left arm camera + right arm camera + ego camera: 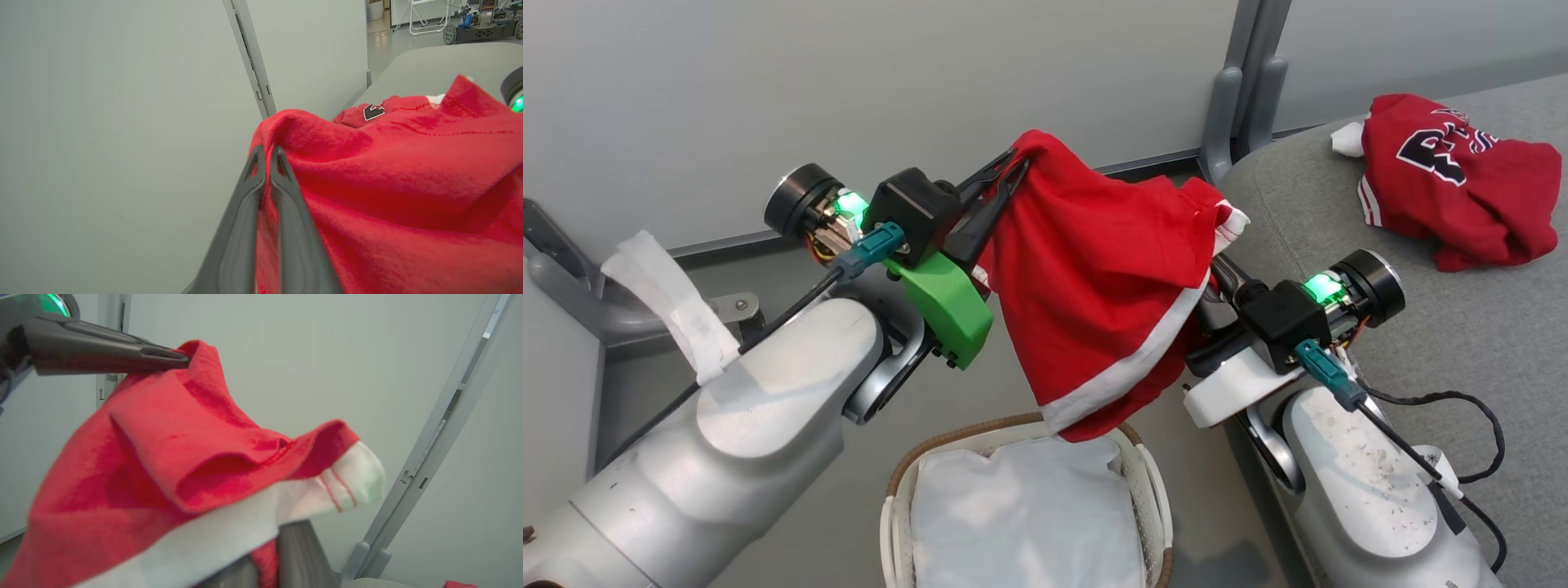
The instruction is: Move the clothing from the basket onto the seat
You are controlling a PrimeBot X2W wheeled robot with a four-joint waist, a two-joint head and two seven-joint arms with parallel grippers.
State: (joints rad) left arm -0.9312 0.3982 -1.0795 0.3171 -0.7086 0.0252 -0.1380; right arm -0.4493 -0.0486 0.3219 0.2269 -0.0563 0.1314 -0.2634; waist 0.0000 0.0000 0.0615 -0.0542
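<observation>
A red garment (1094, 294) with a white band hangs in the air between my two grippers, its lower edge just above the basket (894, 490). My left gripper (1017, 159) is shut on its upper left corner; in the left wrist view the closed gripper (265, 153) pinches the red cloth (388, 183). My right gripper (1217, 265) is shut on the right corner, its fingertips hidden under the fabric (184, 457). A second red garment (1454, 180) with lettering lies on the grey seat (1462, 327).
The basket holds a white cloth liner (1021, 523). A grey partition wall with metal posts (1241, 90) stands behind. The seat's rounded corner is just beyond my right gripper. A wheeled machine (474, 24) stands on the floor far off.
</observation>
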